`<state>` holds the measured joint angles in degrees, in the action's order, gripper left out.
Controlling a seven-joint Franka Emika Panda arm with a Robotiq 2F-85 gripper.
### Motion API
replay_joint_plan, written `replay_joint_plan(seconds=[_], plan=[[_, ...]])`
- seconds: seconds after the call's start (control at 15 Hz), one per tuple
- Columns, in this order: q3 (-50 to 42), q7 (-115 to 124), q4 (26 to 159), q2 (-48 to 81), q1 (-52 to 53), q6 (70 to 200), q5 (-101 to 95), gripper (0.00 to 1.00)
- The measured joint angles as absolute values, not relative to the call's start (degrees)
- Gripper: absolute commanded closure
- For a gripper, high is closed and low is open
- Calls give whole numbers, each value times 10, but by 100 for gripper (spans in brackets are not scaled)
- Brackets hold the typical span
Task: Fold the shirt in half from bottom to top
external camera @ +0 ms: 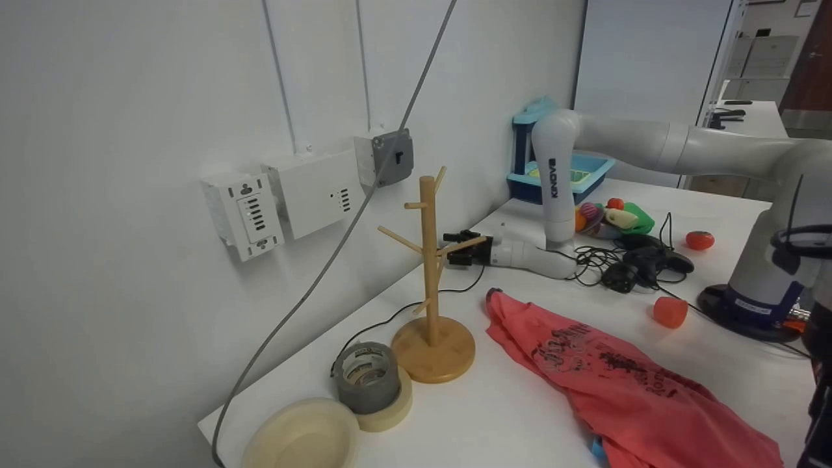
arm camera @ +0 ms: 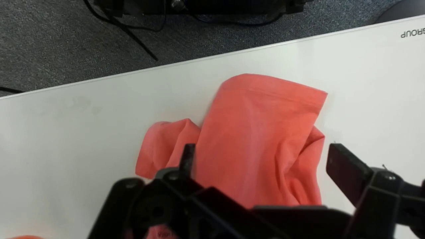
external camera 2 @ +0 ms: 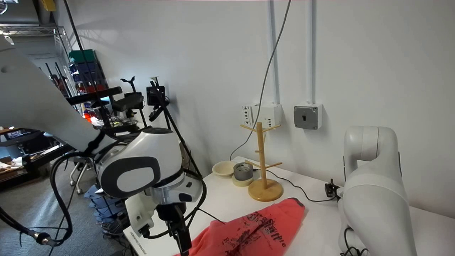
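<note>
The coral-red shirt (external camera: 624, 383) lies wrinkled and lengthwise on the white table, with dark print on its middle part. It also shows in an exterior view (external camera 2: 256, 231), where its near part is cut off by the frame. In the wrist view the shirt's hem end (arm camera: 252, 132) lies flat near the table edge, with bunched cloth on both sides. My gripper (arm camera: 262, 154) is open and empty above this end, one finger over the cloth and one over bare table. In an exterior view the gripper (external camera 2: 184, 249) points down beside the shirt, its tips at the frame's bottom.
A wooden mug stand (external camera: 432, 351), tape rolls (external camera: 369, 380) and a cream bowl (external camera: 305, 435) stand by the wall. A second white arm (external camera: 559, 175), black controllers with cables (external camera: 643, 260) and an orange cup (external camera: 669, 312) lie beyond the shirt. The table edge (arm camera: 199, 59) is near the hem.
</note>
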<state>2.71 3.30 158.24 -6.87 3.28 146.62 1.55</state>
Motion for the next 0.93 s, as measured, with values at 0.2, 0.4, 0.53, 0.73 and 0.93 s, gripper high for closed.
replay_joint_plan(seconds=[0.2,0.4,0.53,0.73,0.93], plan=[[27,35,1582,-23,33,1516,16,0],[28,35,1582,19,33,1564,16,0],[29,35,1582,46,33,1594,16,0],[30,35,1582,84,34,1637,16,0],[30,35,1582,120,39,1680,11,0]])
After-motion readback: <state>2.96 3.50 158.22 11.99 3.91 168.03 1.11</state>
